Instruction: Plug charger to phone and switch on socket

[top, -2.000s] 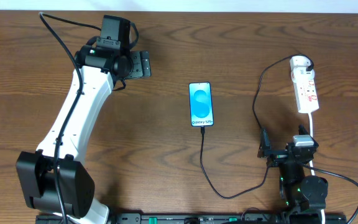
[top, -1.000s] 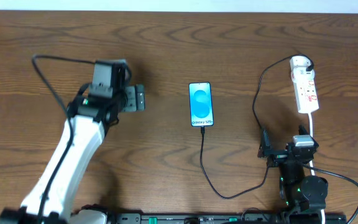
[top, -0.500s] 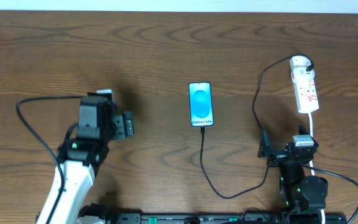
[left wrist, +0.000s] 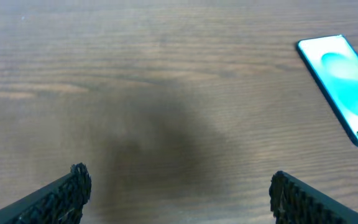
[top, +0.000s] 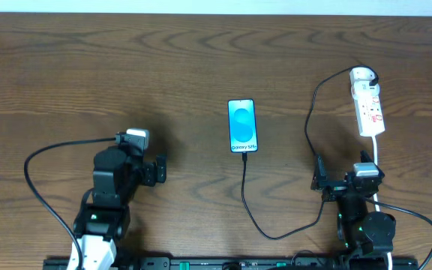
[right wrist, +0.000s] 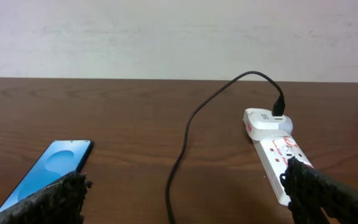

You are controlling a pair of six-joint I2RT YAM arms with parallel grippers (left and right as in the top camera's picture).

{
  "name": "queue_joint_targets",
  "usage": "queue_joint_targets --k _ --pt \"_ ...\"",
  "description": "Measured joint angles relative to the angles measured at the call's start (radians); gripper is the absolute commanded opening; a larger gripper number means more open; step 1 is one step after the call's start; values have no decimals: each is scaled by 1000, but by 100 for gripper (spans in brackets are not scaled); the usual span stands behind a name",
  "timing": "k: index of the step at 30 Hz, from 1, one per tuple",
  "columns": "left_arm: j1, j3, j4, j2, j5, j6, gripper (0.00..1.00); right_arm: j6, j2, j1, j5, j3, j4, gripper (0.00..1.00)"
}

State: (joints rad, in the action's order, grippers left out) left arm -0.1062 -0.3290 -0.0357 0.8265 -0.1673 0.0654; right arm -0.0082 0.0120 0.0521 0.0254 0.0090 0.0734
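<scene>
Your left claw gapes wide and empty over bare wood toward the tabletop's near-left corner. Your right claw is just as wide, holding nothing, by the near edge on the right. The phone lies mid-tabletop, well apart from both. The charger seems already seated in its near end and loops round to the socket by the right edge, ahead of the right claw. Plugging looks done, but you cannot tell whether the switch is on.
</scene>
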Motion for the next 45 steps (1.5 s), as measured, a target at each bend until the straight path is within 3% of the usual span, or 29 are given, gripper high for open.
queue_joint_targets --k 13,22,29,35,40,45 --pt "0 224 323 -168 -41 19 93 0 0 0 0 0 0 99" --pt "0 307 339 -280 -42 21 93 0 0 0 0 0 0 99" --pt "0 323 270 -378 -41 21 93 0 0 0 0 0 0 99" --pt "16 323 43 -494 -37 22 93 0 0 0 0 0 0 99" --pt "27 315 29 -639 -37 21 94 0 0 0 0 0 0 99" --pt "27 315 29 -666 -37 21 93 0 0 0 0 0 0 99"
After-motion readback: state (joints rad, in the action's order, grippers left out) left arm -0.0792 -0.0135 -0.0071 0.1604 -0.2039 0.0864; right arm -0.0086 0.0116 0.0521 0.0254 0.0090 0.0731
